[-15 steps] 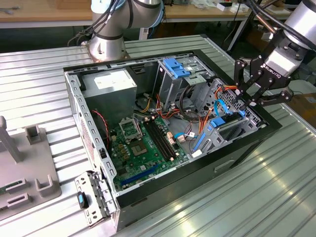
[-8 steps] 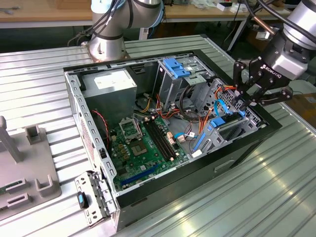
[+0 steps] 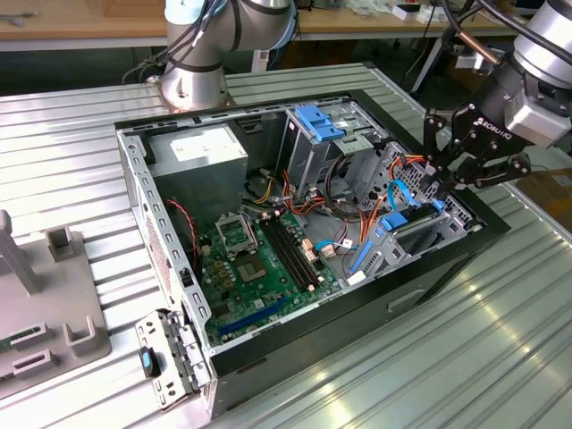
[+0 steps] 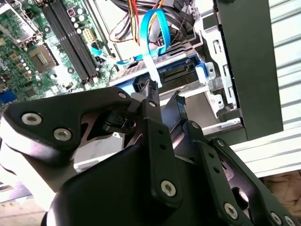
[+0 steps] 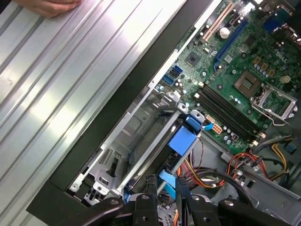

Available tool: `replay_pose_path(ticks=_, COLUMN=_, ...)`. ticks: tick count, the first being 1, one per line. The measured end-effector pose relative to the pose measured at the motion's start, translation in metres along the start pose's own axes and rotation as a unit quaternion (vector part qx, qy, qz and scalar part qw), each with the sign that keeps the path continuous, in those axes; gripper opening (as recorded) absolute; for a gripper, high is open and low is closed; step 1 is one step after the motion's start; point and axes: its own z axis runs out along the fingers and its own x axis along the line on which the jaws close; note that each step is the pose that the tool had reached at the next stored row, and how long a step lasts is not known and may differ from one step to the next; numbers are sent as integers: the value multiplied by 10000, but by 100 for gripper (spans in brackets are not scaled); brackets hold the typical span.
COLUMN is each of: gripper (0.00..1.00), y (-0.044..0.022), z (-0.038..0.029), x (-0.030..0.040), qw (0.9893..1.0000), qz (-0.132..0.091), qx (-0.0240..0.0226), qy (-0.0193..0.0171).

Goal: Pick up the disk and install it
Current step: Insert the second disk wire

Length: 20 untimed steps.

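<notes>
The disk (image 3: 413,225) sits at a slant in the drive bay, at the corner of the computer case (image 3: 357,313) on the exterior view's right. Its blue rails are partly inside the metal cage. The hand (image 3: 444,183) hangs just above the disk's far end, and I cannot tell whether it grips the disk or is loose. Orange and blue cables (image 3: 402,189) crowd just beside the bay. A rail could catch the cage edge and jam askew, or a cable could get pinched under the disk.

Disk (image 4: 178,73) partly hidden behind gripper (image 4: 164,96) (one end showing), hand (image 5: 47,5) cut off by picture edge
</notes>
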Motion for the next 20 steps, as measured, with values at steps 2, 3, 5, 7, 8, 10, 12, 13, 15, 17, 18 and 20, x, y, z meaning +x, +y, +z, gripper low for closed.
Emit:
replay_pose_path(ticks=2, gripper=30, y=-55, z=0, x=9, qw=10000, qz=-10, qx=-1, qy=0)
replay_pose_path(ticks=3, gripper=30, y=-83, z=-1, x=13, qw=10000, qz=-16, qx=-2, qy=0)
replay_pose_path(ticks=5, gripper=30, y=-150, z=-2, x=18, qw=10000, qz=-27, qx=-2, qy=0)
replay_pose_path(ticks=7, gripper=30, y=-206, z=-2, x=23, qw=10000, qz=-37, qx=-3, qy=0)
replay_pose_path(ticks=8, gripper=30, y=-220, z=-2, x=24, qw=10000, qz=-39, qx=-3, qy=0)
replay_pose_path(ticks=10, gripper=30, y=-262, z=-2, x=25, qw=10000, qz=-45, qx=-4, qy=0)
replay_pose_path(ticks=12, gripper=30, y=-314, z=-2, x=19, qw=10000, qz=-51, qx=-4, qy=0)
replay_pose_path(ticks=13, gripper=30, y=-315, z=-1, x=18, qw=10000, qz=-51, qx=-4, qy=0)
replay_pose_path(ticks=15, gripper=30, y=-316, z=-1, x=18, qw=10000, qz=-51, qx=-4, qy=0)
replay_pose_path(ticks=17, gripper=30, y=-316, z=-1, x=18, qw=10000, qz=-51, qx=-4, qy=0)
replay_pose_path(ticks=18, gripper=30, y=-316, z=-1, x=18, qw=10000, qz=-51, qx=-4, qy=0)
replay_pose_path(ticks=20, gripper=30, y=-316, z=-1, x=17, qw=10000, qz=-51, qx=-4, qy=0)
